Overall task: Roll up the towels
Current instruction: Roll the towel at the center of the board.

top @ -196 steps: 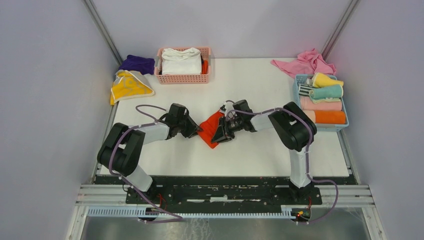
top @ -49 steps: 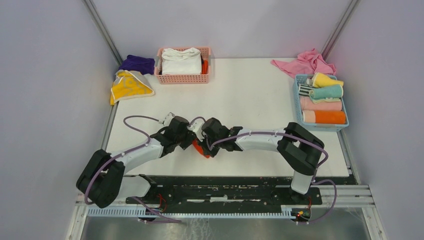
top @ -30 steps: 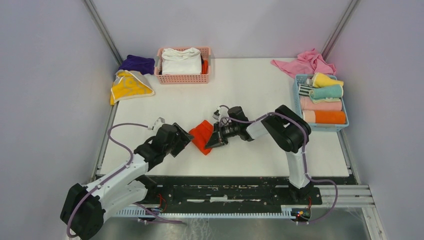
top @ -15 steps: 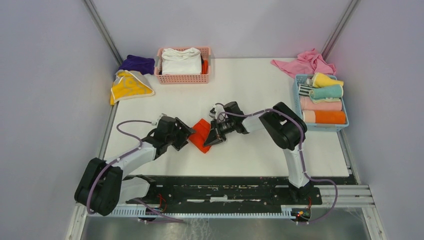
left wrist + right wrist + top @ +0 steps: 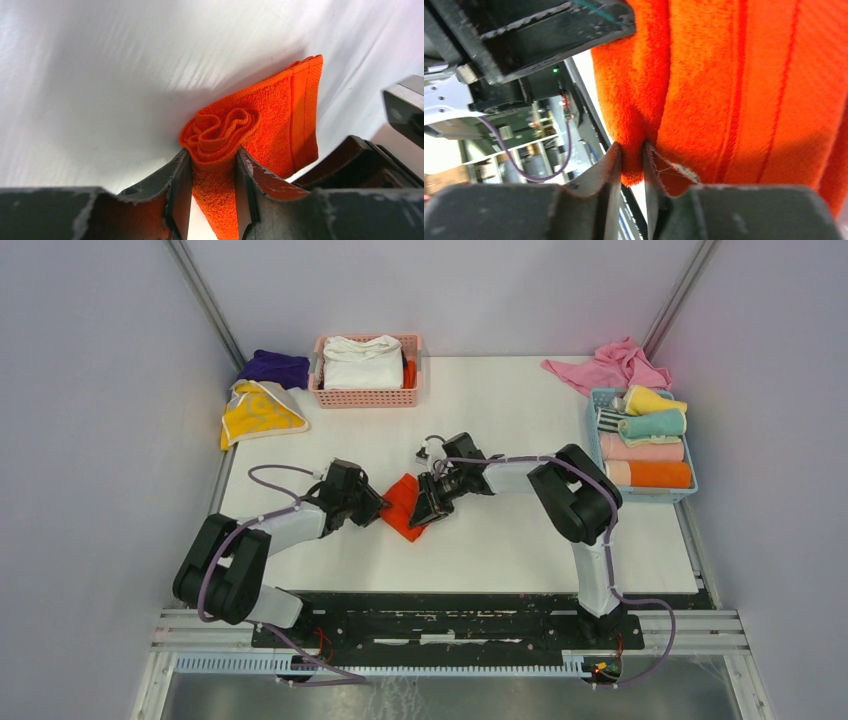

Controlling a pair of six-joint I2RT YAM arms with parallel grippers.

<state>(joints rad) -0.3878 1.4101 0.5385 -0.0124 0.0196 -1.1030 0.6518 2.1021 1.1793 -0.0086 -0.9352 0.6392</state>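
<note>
Left gripper (image 5: 212, 159) is clamped on the orange-red towel (image 5: 272, 112) — its two dark fingers (image 5: 179, 192) press in from either side on the loosely coiled end, where the cloth shows a spiral of folds, and only the thickness of the terry keeps them apart. Beyond the coil the towel spreads out flat to a hemmed edge above the white table (image 5: 90, 75). From the opposite side the right gripper (image 5: 631, 150) pinches a thin fold of the same towel, its fingers (image 5: 610, 185) drawn almost together with just a ridge of cloth between them.

Seen from above, the two grippers meet head to head over the towel in the middle of the table's near half, the left one on its left end and the right one on its right end; the towel is only partly rolled.

Farther back on the right stands a blue basket (image 5: 592, 435) holding rolled towels side by side — an orange roll (image 5: 655, 474), a pink roll (image 5: 645, 449), a teal roll (image 5: 652, 425) and a yellow roll (image 5: 652, 400), with a striped roll (image 5: 608, 420) tucked at the left. A loose pink cloth (image 5: 610, 365) lies crumpled just behind the basket. At the far left edge a yellow towel (image 5: 258, 412) lies spread out, a purple towel (image 5: 275, 368) is bunched just behind it, and beside them a pink basket (image 5: 365, 396) holds a folded white cloth (image 5: 362, 362).
</note>
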